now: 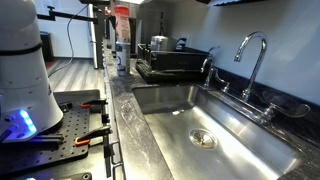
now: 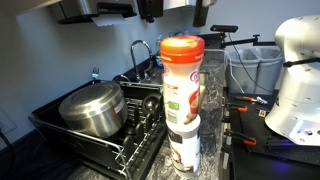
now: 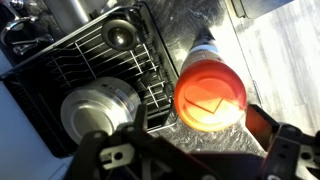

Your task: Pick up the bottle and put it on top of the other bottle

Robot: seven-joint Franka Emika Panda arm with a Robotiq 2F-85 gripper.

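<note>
Centre of the frame in an exterior view, the bottle [image 2: 182, 95] stands upright on top of the other bottle [image 2: 183, 148], base on its top, red cap [image 2: 182, 47] up. Long axis vertical for both, stack looks straight, no lean I can make out. Far off in the upper left of an exterior view the same stack [image 1: 121, 35] reads as one thin column, too small for detail.

Gripper [image 2: 175, 10] sits at the top edge of the frame, directly above the cap, apart from it. Jaws spread wide, wider than the cap, holding nothing. Wrist view looks straight down the bottle's axis: the cap [image 3: 210, 92] is a round red disc in the right half, the dark fingers [image 3: 285, 145] low in the frame on either side.

Placement looks done to me. What's left is getting clear: bottle lies straight below the hand, so I'd pull straight up along that axis, no sideways drift, since a tall narrow stack tips easily.

Dish rack [image 2: 100, 145] with a steel pot [image 2: 92, 108] sits just beside the stack, lower left. Sink [image 1: 230, 125] and faucet [image 1: 250, 50] are beyond.
</note>
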